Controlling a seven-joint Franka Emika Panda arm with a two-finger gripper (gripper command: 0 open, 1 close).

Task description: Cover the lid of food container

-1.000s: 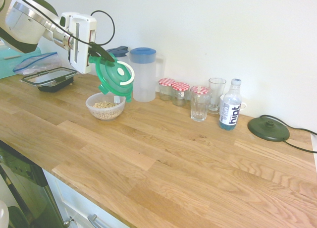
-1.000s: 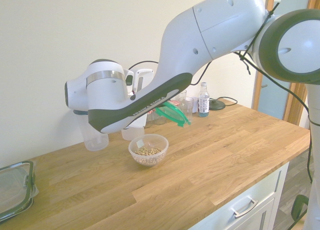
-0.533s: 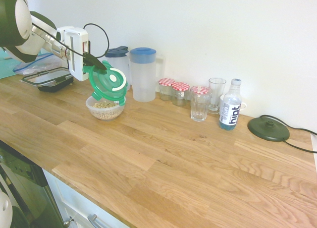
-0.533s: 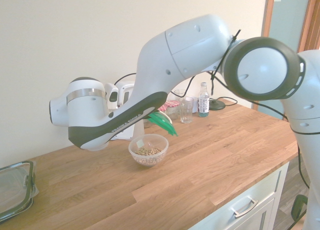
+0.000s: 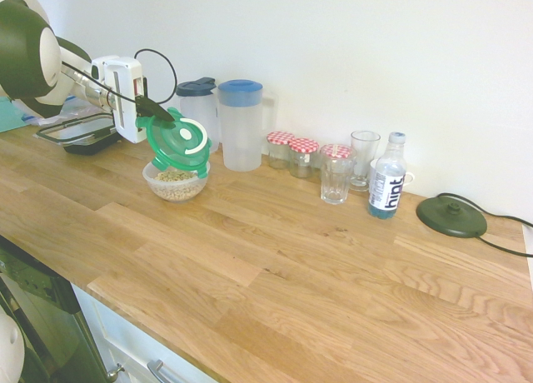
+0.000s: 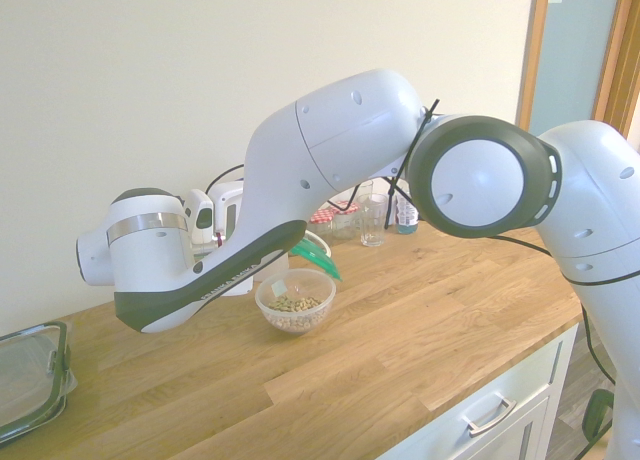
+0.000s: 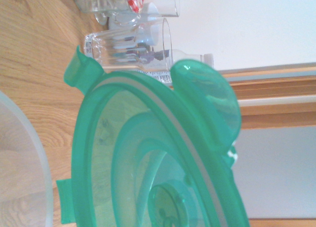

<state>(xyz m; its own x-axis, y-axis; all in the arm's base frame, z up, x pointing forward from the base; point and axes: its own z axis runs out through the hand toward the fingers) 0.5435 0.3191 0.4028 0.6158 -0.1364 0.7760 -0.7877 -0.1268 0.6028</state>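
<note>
Clamped by its edge in the closed gripper, the green lid has been lowered from higher up and is now held tilted just above the bowl of grains, so only levelling and pressing down seem left.

"hint" on the water bottle

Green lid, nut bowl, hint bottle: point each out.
green lid [image 5: 176, 141], first exterior view, its top face.
nut bowl [image 6: 295, 302], second exterior view, its clear wall.
hint bottle [image 5: 386, 183], first exterior view, its label.
</note>
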